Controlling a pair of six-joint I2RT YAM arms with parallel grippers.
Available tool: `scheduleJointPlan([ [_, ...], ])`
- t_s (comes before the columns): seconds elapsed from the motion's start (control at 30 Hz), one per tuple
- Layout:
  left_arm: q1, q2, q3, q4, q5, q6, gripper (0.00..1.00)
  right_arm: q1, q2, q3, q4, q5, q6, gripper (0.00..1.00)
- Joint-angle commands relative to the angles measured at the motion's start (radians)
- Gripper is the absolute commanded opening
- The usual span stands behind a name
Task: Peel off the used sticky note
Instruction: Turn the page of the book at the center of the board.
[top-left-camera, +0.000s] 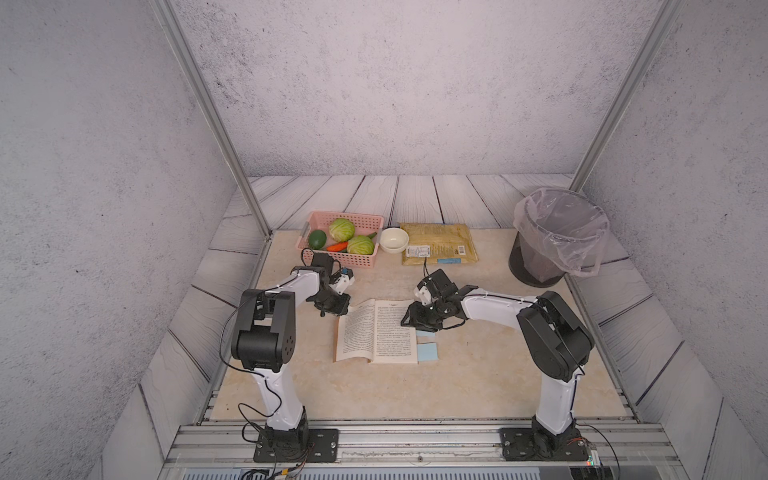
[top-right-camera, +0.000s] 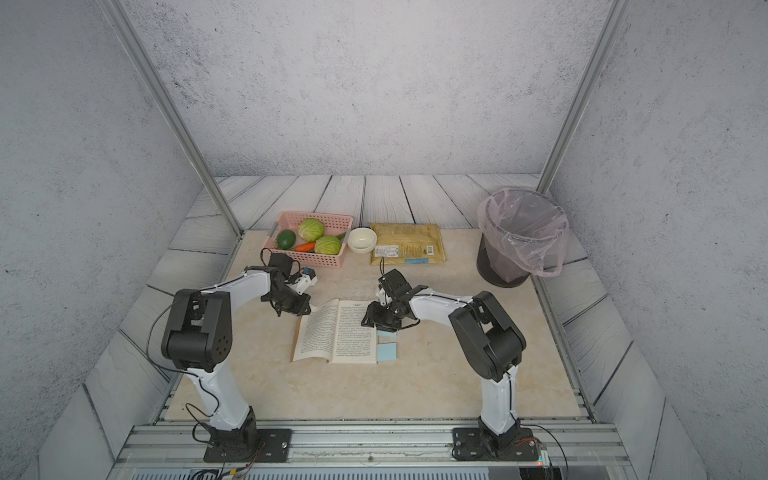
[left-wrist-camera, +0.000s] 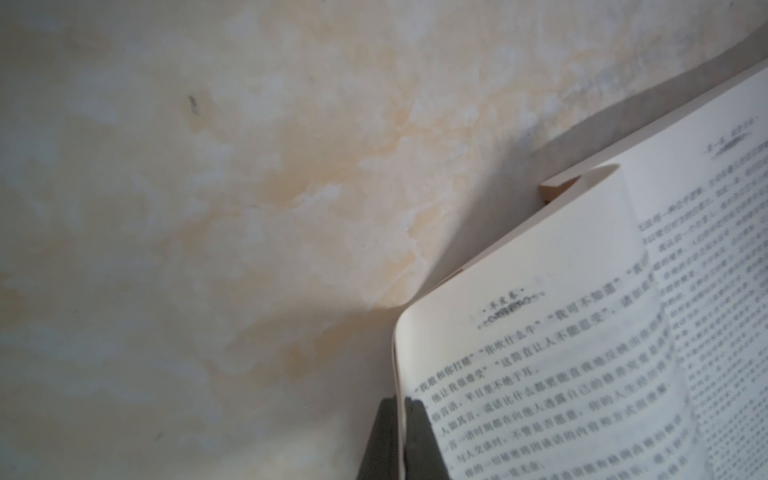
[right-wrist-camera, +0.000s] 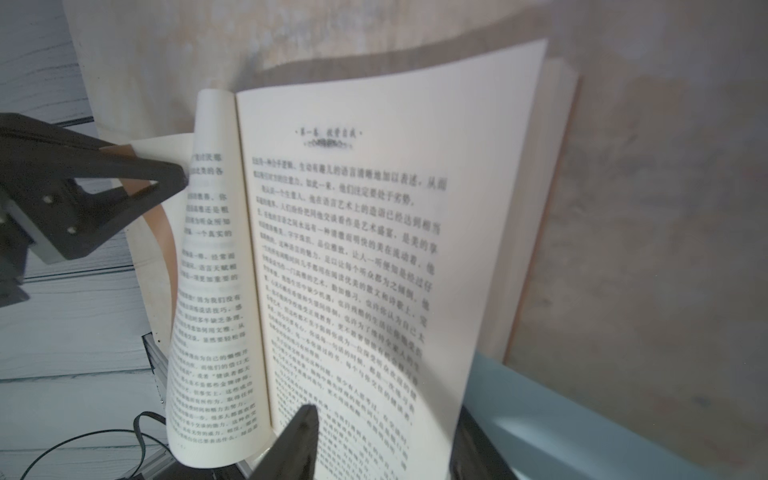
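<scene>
My left gripper (left-wrist-camera: 402, 440) is clamped on a lifted page corner (left-wrist-camera: 419, 332) of the open book (top-left-camera: 376, 332). My right gripper (right-wrist-camera: 386, 440), jaws apart, straddles the right-hand page edge, perhaps touching the blue sticky note (right-wrist-camera: 561, 415) that juts flat past that edge onto bare worktop (top-left-camera: 478, 374).

Free passage is offered on the table (top-left-camera: 395, 390) in front of the book (top-left-camera: 376, 332), between the left arm (top-left-camera: 266, 332) and right arm (top-left-camera: 552, 328). The far edge is occupied by basket (top-left-camera: 357, 261), bowl (top-left-camera: 394, 248), packet (top-left-camera: 436, 243) and bin (top-left-camera: 532, 266).
</scene>
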Motion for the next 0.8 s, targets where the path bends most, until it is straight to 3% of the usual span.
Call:
scheduleJointPlan([
  [0.0, 0.004, 0.014, -0.011, -0.036, 0.0, 0.006, 0.0, 0.008, -0.048, -0.023, 0.053, -0.047, 0.036, 0.52],
  [0.77, 0.004, 0.018, -0.01, -0.037, 0.002, 0.006, 0.0, 0.047, 0.003, -0.038, 0.126, -0.116, 0.038, 0.55],
])
